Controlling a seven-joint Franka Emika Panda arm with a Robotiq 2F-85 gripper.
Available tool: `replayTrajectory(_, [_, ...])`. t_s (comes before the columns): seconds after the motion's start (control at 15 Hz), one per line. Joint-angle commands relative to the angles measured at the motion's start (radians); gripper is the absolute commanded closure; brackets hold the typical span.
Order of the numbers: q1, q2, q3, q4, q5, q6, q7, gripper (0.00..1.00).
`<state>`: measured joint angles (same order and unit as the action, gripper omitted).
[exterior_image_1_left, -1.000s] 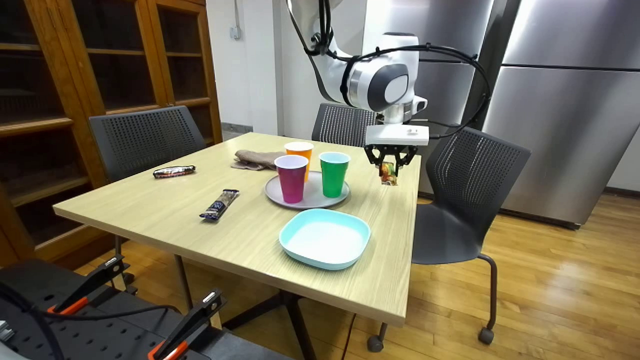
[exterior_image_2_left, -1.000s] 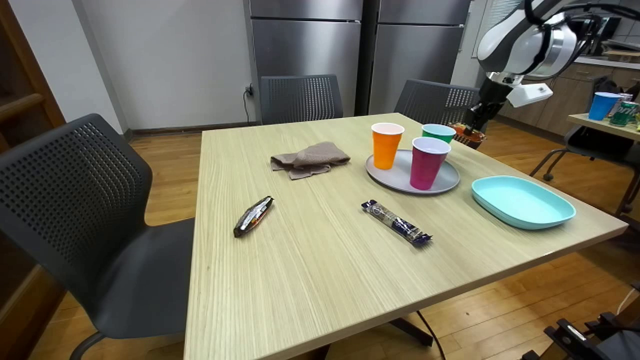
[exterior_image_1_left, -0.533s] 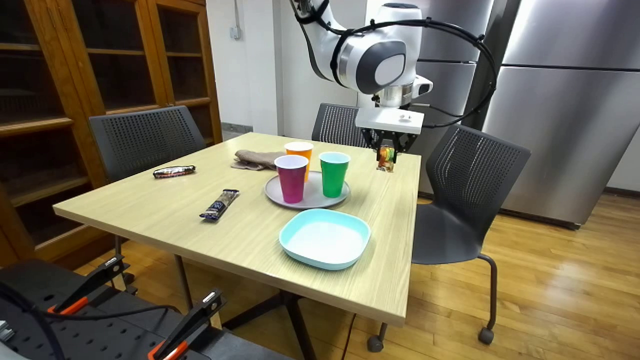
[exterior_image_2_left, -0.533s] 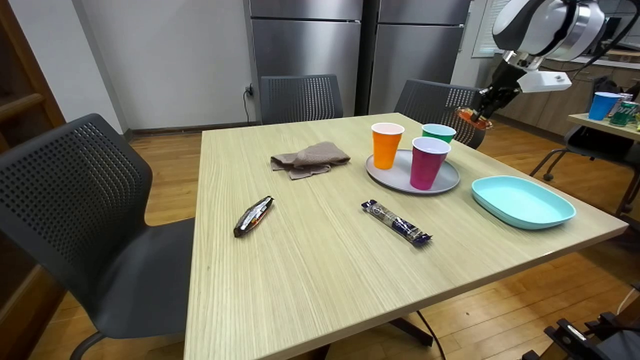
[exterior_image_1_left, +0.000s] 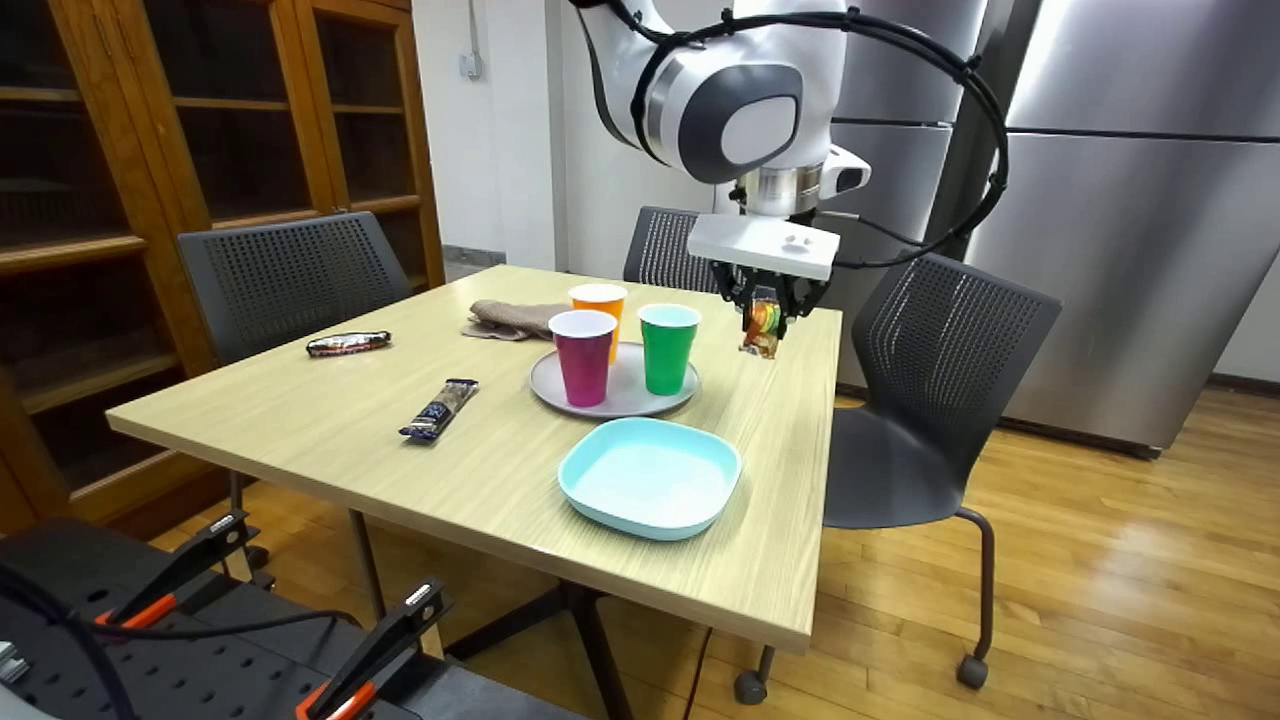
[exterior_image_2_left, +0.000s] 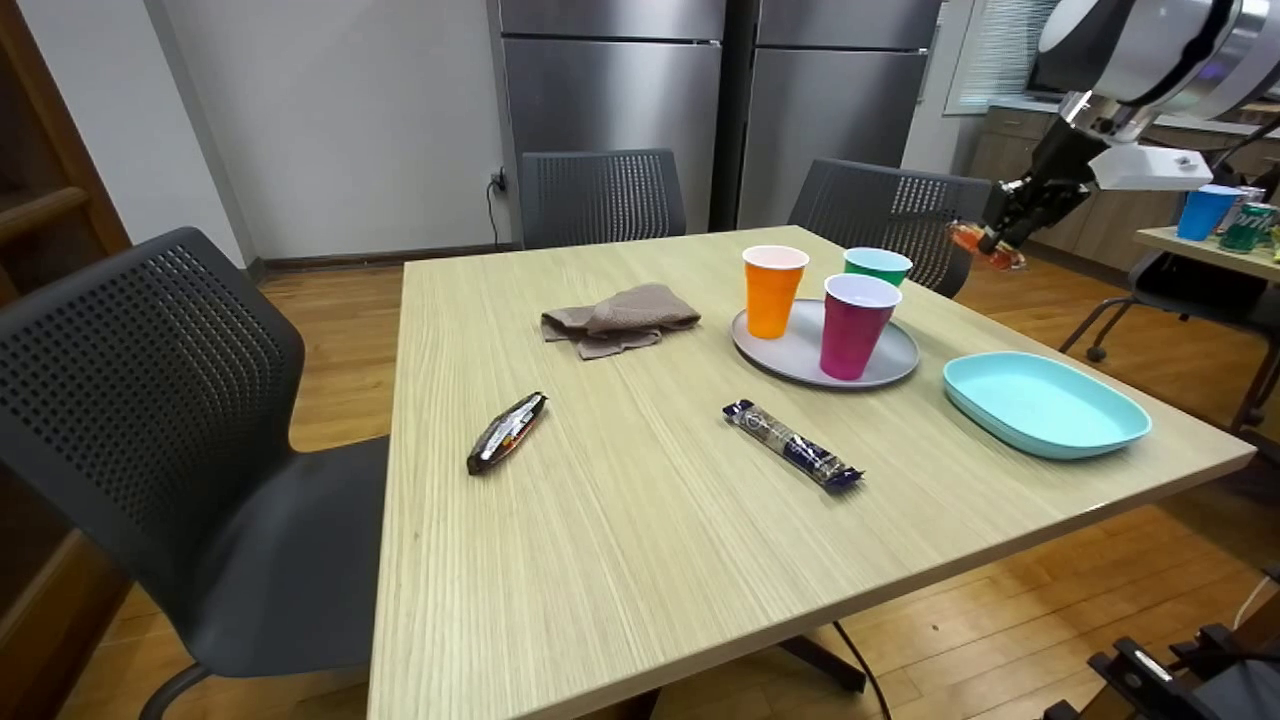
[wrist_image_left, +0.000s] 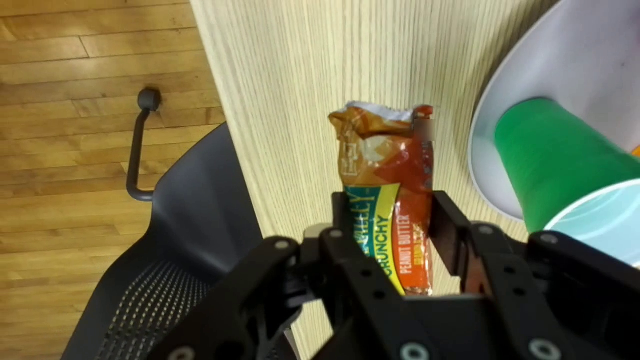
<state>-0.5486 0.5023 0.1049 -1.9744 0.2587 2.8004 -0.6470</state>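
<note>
Holding peanut-butter bar | gripper clamped on it | above table, near green cup

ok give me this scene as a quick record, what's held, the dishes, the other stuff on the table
holder: gripper, closed
held: granola bar, gripped by its two long edges, off the table
label: reads "crunchy" and "peanut butter"
plate: gray plate carrying orange cup, purple cup, green cup, all upright
tray: light blue tray, apart from the plate
other items: crumpled brown cloth, navy-wrapped bar, dark-wrapped bar
</note>
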Motion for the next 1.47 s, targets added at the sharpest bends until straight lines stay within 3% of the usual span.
replayTrajectory(0.0, [-0.033, -0.119, -0.002, -0.138, 0.007, -0.004, -0.050, 0.83])
replayTrajectory(0.27, [-0.043, -0.193, -0.009, -0.238, 0.032, -0.006, -0.081, 0.83])
replayTrajectory(0.4, [-0.062, -0.222, 0.012, -0.290, 0.095, 0.011, -0.112, 0.83])
replayTrajectory(0.73, [-0.029, -0.258, -0.019, -0.392, 0.188, 0.049, -0.166, 0.83])
replayTrajectory(1.4, [-0.020, -0.226, -0.035, -0.512, 0.122, 0.197, -0.122, 0.83])
